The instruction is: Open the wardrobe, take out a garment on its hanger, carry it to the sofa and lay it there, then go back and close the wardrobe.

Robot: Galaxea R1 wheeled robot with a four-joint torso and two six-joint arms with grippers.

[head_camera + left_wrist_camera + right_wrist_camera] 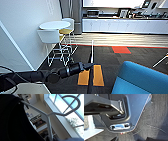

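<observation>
**Left arm carrying the hanger beside the blue sofa**

In the head view the left gripper (88,66) is reaching forward over dark carpet, pinching the thin white hanger (92,51), which is standing upright above it. The left wrist view is showing the hanger's curved hook against a window, with the black T-shirt (13,120) hanging from its shoulder. The blue sofa (142,80) is sitting just to the right. The right gripper is open. A round white table (55,24) with chairs is standing by the wall.

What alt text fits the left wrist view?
A thin white hanger with a curved hook crosses the view, a black garment draped on it at one side. Behind them are large bright windows.
</observation>
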